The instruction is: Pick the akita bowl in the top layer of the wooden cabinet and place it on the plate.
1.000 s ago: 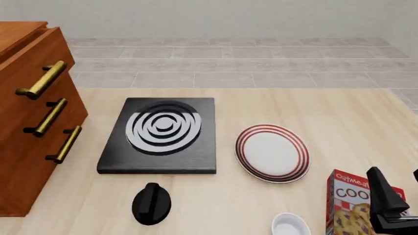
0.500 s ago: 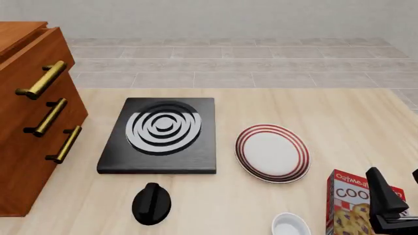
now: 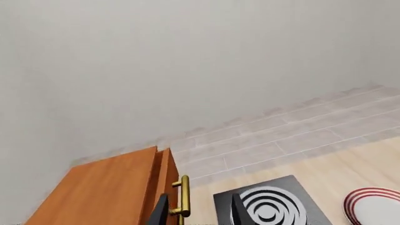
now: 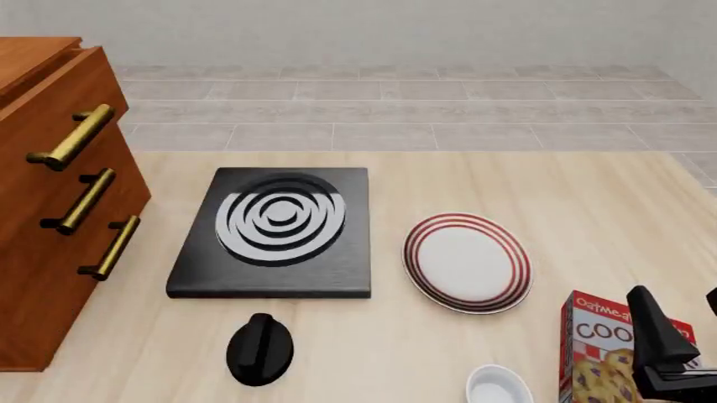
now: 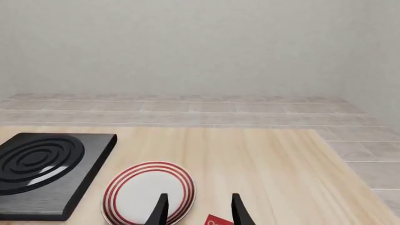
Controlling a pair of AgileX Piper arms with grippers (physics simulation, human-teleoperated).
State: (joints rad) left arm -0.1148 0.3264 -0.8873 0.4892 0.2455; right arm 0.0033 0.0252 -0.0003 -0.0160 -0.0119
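The wooden cabinet point(image 4: 45, 243) stands at the table's left with three brass-handled drawers. Its top layer point(image 4: 79, 92) looks pushed in, its handle point(image 4: 73, 136) facing the stove. The akita bowl is hidden from every view. The plate point(image 4: 466, 261), white with red rings, lies right of centre, also seen as plate point(image 5: 149, 191) by the right wrist. My left gripper point(image 3: 198, 213) is open, with the cabinet point(image 3: 106, 187) and its handle point(image 3: 182, 196) ahead of it. My right gripper point(image 4: 683, 323) is open and empty at the near right, pointing over the plate.
A black square stove point(image 4: 274, 231) with white rings sits between cabinet and plate. A black rounded object point(image 4: 260, 348) lies near the front edge. A small plain white bowl point(image 4: 499, 386) and a red cookie box point(image 4: 599, 353) sit by the right gripper.
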